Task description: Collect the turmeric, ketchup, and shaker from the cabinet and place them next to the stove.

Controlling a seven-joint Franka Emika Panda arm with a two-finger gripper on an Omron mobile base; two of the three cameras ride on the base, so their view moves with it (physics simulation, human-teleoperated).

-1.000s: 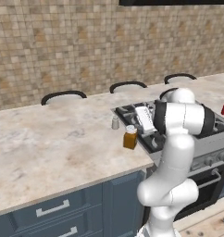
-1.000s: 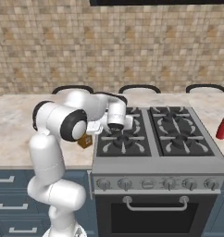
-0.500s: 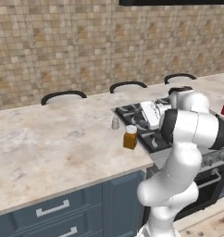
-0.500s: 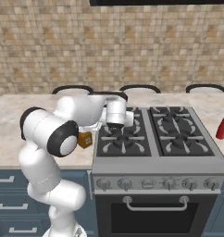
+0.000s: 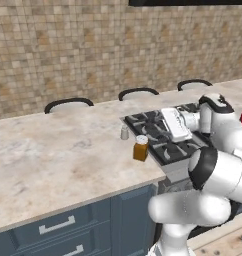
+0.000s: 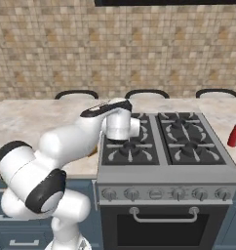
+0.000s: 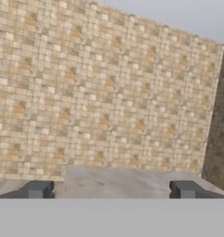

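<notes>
We saw the pale marble counter running wide and bare from the black four-burner gas cooktop toward nine o'clock in the left base view, its front edge dropping to dark blue-grey drawers. Behind it rose the tan mosaic-tiled wall, with three dark curved chair backs along the counter's far edge.

The small jar of orange-brown powder with a white lid stood upright on the counter just beside the cooktop's left edge. The small pale grey shaker with a rounded top stood upright near it, at about eleven o'clock from the jar and apart from it. The slim red squeeze bottle stood on the counter strip at three o'clock of the cooktop, near the counter's end.

In the hand view the gripper had its two dark fingertips spread wide with nothing between them, facing the tiled wall across a bare stretch of counter. We saw the white arm's hand hanging over the cooktop's left burners.
</notes>
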